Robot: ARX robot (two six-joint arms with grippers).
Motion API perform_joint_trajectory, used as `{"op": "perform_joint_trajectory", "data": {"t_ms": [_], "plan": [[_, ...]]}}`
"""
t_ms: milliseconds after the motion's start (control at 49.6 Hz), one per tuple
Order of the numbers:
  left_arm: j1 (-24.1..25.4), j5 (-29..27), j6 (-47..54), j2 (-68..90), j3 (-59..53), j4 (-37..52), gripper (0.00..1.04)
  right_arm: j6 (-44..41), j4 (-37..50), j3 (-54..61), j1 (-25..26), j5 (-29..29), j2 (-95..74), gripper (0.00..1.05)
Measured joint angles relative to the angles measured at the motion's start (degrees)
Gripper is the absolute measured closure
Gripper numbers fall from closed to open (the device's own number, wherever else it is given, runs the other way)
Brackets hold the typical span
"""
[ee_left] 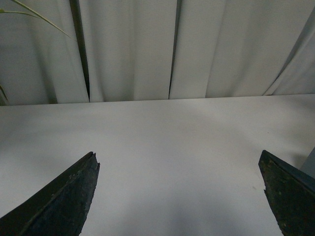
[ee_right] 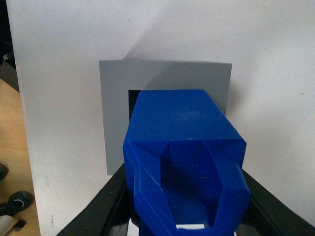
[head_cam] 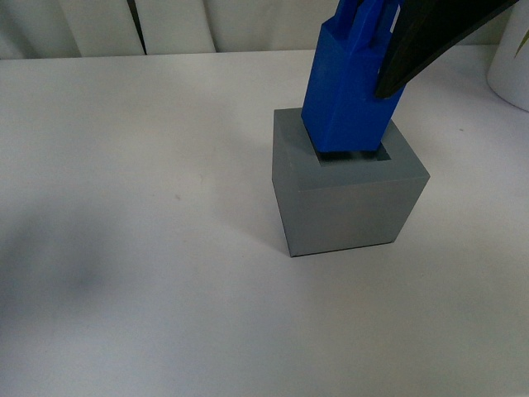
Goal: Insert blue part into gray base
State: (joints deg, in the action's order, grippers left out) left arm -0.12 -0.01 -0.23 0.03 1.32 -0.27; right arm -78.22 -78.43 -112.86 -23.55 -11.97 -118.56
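Observation:
The gray base is a matte gray cube on the white table, right of centre. The blue part stands a little tilted with its lower end just above the base's square recess; a dark gap shows along the near edge. My right gripper comes in from the upper right and is shut on the blue part's upper, tapered end. In the right wrist view the blue part sits between the black fingers with the gray base beyond it. My left gripper is open and empty above bare table.
A white rounded object stands at the far right edge of the table. White curtains hang behind the table. In the right wrist view the table's edge and a wooden floor with dark items show to one side.

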Motion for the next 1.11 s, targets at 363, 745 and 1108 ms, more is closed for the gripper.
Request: {"op": "perform_joint_trajectory", "data": {"t_ms": [363, 745, 1108], "plan": [[0.0, 0.0, 0.0, 0.0, 0.0, 0.0, 0.06, -1.6, -1.3, 0.1, 0.0, 0.7, 0.0, 0.59], [0.0, 0.0, 0.0, 0.0, 0.0, 0.0, 0.06, -2.9, -0.7, 2.0, -0.2, 2.1, 0.0, 0.59], [0.0, 0.0, 0.0, 0.0, 0.0, 0.0, 0.06, -4.6, 2.1, 5.0, -0.4, 3.3, 0.9, 0.59]]}}
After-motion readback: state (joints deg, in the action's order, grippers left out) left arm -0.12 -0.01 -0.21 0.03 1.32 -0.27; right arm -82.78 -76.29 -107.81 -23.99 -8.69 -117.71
